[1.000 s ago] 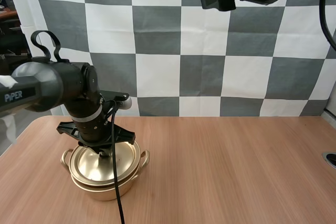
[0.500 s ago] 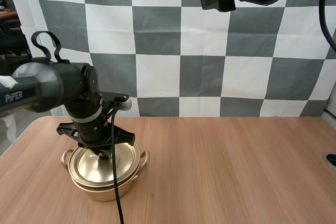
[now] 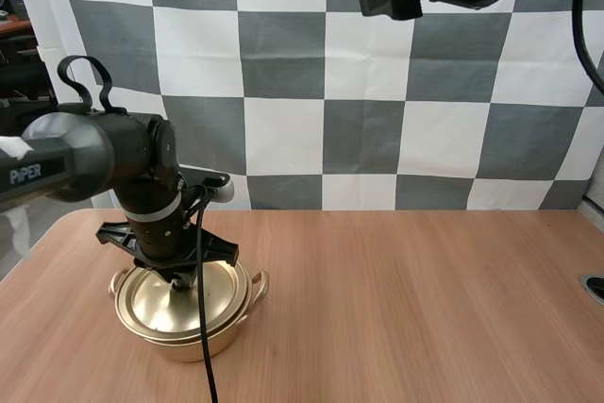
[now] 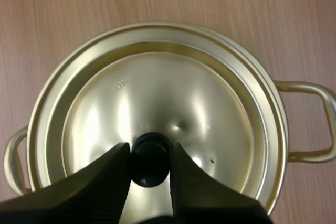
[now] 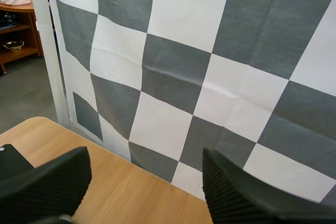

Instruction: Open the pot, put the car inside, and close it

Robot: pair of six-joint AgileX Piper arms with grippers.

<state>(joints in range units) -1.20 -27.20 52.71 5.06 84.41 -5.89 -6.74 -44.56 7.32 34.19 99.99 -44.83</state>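
At the table's [image 3: 425,309] eight o'clock, the left gripper [image 4: 148,150] is letting go of the knob [image 4: 149,165] of a probably light, slick lid [image 4: 157,103]; the right gripper [image 5: 146,157] is gaping apart.

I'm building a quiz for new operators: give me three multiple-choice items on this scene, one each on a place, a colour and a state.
1. Where does the pot stand? A) the table's left part B) the table's right part C) a tray
2. The pot's colour? A) red B) gold C) blue
3. The left claw is: A) shut B) letting go of the lid's knob C) holding a car
Answers: A, it stands left in the high view; B, its metal shines gold; B, the fingers are opening around the black knob.
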